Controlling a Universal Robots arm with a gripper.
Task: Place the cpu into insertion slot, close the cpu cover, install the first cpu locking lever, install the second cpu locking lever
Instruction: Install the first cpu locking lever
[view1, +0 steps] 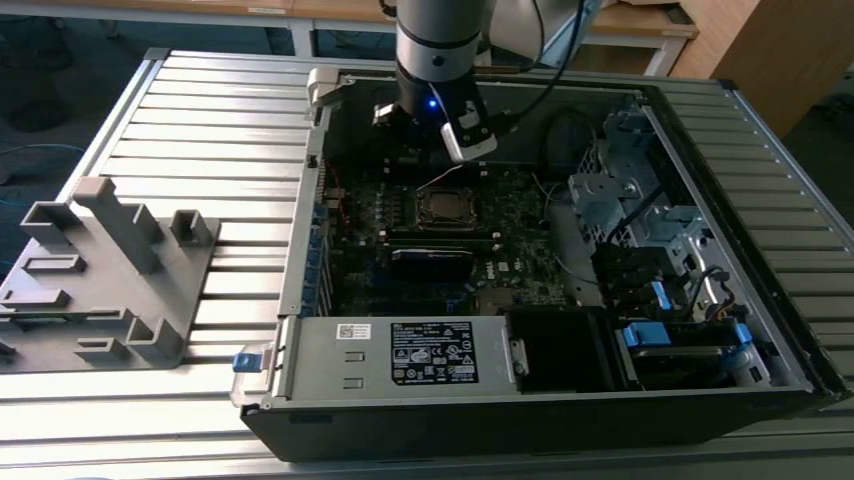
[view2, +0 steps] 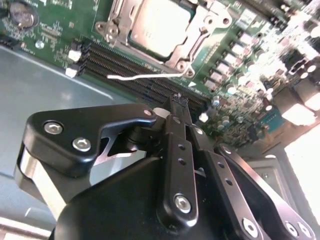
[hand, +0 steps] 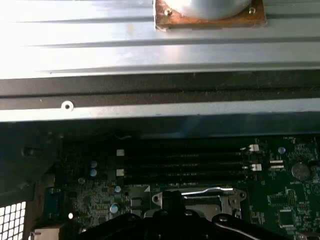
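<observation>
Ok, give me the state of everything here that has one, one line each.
Chip: seated flat.
Cover: down around the chip.
Lever: unlatched, standing free of the cover.
Gripper: shut, holding nothing, near the lever's end.
Memory slots: empty.
Computer case: open, lying on its side.

The cpu (view2: 159, 24) lies framed by the silver cpu cover (view2: 196, 47) on the green motherboard (view2: 55, 30), with a thin metal locking lever (view2: 145, 76) just beside it across the dark memory slots (view2: 125, 65), and the gripper (view2: 178, 102), fingertips pressed together, near it beyond that lever.
</observation>
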